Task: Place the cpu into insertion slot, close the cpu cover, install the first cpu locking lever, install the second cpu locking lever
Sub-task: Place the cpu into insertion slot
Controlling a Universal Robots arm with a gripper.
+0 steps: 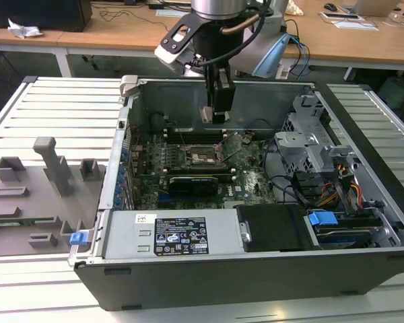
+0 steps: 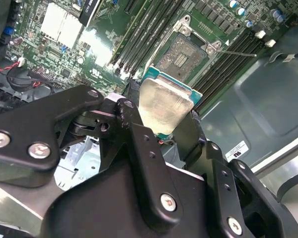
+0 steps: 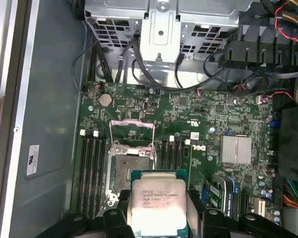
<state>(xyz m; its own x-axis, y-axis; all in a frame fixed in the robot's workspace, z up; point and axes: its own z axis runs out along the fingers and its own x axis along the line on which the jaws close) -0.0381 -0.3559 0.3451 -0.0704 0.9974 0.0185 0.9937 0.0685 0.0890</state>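
**Tool state.** In the second wrist view the gripper (image 2: 165,130) is closed on the cpu (image 2: 164,104). Its two black fingers (image 2: 139,148) press against opposite edges of the chip. The silver-grey top face is exposed between them, and the green rim of the package shows at the edge farthest from the gripper body. In the first wrist view the gripper (image 3: 159,215) holds the cpu (image 3: 156,203) the same way, with the printed metal face toward the camera.

**Position.** In the exterior view the gripper (image 1: 214,118) hangs inside the open computer case (image 1: 222,282), above the motherboard (image 1: 249,182). The cpu (image 1: 210,113) sits at the fingertips, clear of the board and touching nothing beneath it.

**Task items.**
- The insertion slot (image 1: 202,156) lies below the gripper, close to directly under it.
- In the second wrist view the insertion slot (image 2: 186,52) lies just beyond the fingertips. It is uncovered, and its dark contact field is visible inside the silver rim.
- The cpu is not seated.
- In the first wrist view the cpu cover (image 3: 132,123) is swung open. It lies past the insertion slot (image 3: 129,173) on the side away from the gripper, not over it.

**Surroundings.**
- Memory slots (image 3: 92,173) flank the socket on both sides.
- A finned heat sink (image 3: 236,149) sits on the board well apart from the gripper.
- Outside the case, toward the exterior view's left, a grey fixture tray (image 1: 40,195) rests far from the tool.
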